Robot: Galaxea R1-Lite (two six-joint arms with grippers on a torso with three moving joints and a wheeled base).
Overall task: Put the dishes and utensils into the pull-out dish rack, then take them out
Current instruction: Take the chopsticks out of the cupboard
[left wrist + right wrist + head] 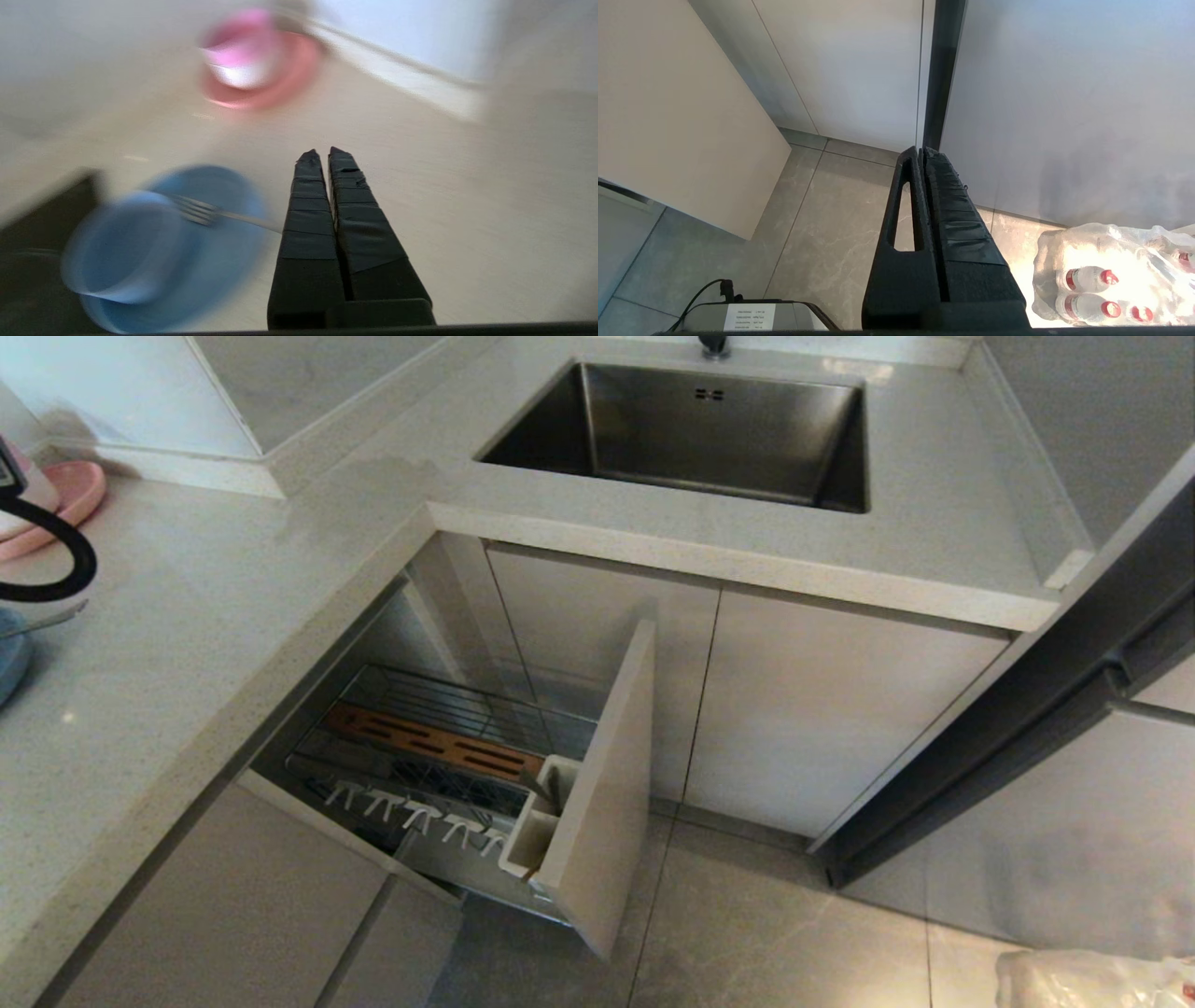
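Three views frame the work. Head: the rack stands pulled out, bare, ready for loading. Left wrist: the left tool, pinched empty, hovers beside the bowl on the plate, fork across it. Right wrist: the right tool hangs pinched, idle.

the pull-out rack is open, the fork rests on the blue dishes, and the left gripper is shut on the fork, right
Not quite. In the left wrist view the left gripper is shut on nothing; the fork lies on the blue dishes beside it. The rack is open.

fork on bowl; bowl on plate
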